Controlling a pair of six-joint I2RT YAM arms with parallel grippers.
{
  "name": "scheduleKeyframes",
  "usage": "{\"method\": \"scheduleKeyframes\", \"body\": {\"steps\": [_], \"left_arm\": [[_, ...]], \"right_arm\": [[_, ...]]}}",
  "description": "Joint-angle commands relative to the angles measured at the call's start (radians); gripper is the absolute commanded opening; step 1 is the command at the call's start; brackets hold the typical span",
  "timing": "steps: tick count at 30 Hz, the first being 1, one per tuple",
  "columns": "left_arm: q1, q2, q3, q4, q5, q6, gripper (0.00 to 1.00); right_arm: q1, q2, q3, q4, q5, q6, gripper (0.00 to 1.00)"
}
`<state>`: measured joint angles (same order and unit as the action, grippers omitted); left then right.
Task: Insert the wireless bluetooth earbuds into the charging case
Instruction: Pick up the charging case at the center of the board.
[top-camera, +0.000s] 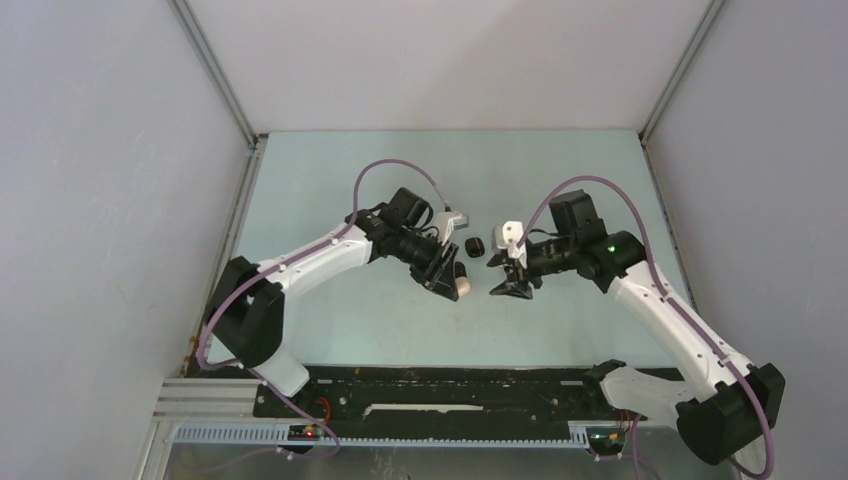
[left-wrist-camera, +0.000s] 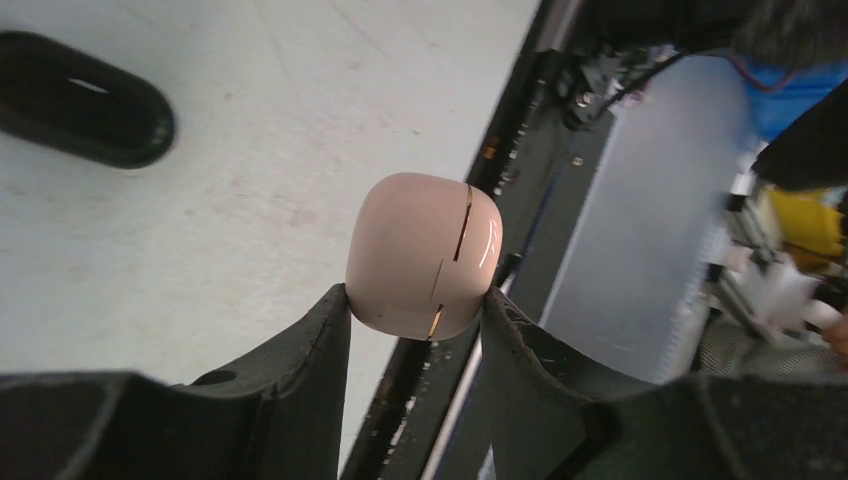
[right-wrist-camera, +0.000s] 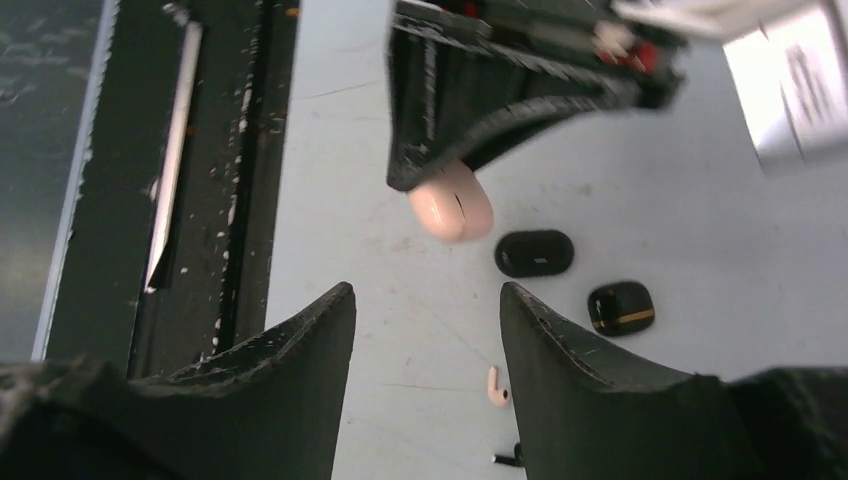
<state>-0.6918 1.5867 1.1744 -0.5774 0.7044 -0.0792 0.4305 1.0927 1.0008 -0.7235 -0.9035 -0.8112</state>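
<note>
My left gripper (left-wrist-camera: 417, 296) is shut on a pale pink charging case (left-wrist-camera: 425, 255) and holds it well above the table; a thin seam runs across its shell. The same case (right-wrist-camera: 452, 205) hangs ahead in the right wrist view and shows small from above (top-camera: 464, 285). My right gripper (right-wrist-camera: 427, 290) stands open over the table with nothing between its fingers. One pink earbud (right-wrist-camera: 494, 386) lies on the table close to the inside of its right finger. A black earbud (right-wrist-camera: 507, 459) lies just below it, partly hidden by that finger. From above, both grippers (top-camera: 455, 278) (top-camera: 507, 288) face each other mid-table.
A black pebble-shaped case (right-wrist-camera: 535, 253) and a black case with a gold stripe (right-wrist-camera: 621, 307) lie on the table beyond the pink case. A black case (left-wrist-camera: 80, 95) also shows in the left wrist view. The black rail (top-camera: 450, 390) runs along the near edge.
</note>
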Motion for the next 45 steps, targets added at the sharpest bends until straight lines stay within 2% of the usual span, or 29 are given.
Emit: {"method": "scheduleKeyframes", "body": {"steps": [1,12,17,25,33,36,39,41,43,45], "left_arm": [[-0.002,0.04,-0.002,0.015,0.229,-0.043,0.1],[0.0,0.088,0.02,-0.003,0.425,-0.027,0.09],[0.001,0.094,0.021,-0.004,0.438,-0.031,0.09],[-0.001,0.1,0.013,-0.005,0.491,-0.03,0.07],[-0.002,0.106,0.011,-0.005,0.504,-0.034,0.06],[0.004,0.114,0.024,-0.024,0.494,-0.033,0.14],[0.019,0.115,0.039,-0.035,0.442,-0.053,0.33],[0.033,0.1,0.043,-0.026,0.338,-0.074,0.43],[0.054,0.065,0.029,0.036,0.217,-0.126,0.51],[0.078,-0.013,-0.021,0.172,0.15,-0.191,0.58]], "right_arm": [[0.107,0.033,0.068,-0.159,0.035,-0.204,0.58],[0.249,0.078,0.065,-0.135,0.161,-0.201,0.61],[0.308,0.093,0.061,-0.094,0.225,-0.186,0.59],[0.376,0.108,0.049,-0.031,0.309,-0.159,0.53],[0.397,0.111,0.032,0.009,0.346,-0.134,0.37],[0.397,0.115,0.032,0.002,0.345,-0.131,0.26],[0.393,0.111,0.031,-0.003,0.345,-0.117,0.16],[0.378,0.1,0.032,-0.007,0.33,-0.099,0.14],[0.35,0.087,0.032,0.005,0.298,-0.054,0.13],[0.314,0.082,0.035,0.001,0.262,-0.005,0.12]]}}
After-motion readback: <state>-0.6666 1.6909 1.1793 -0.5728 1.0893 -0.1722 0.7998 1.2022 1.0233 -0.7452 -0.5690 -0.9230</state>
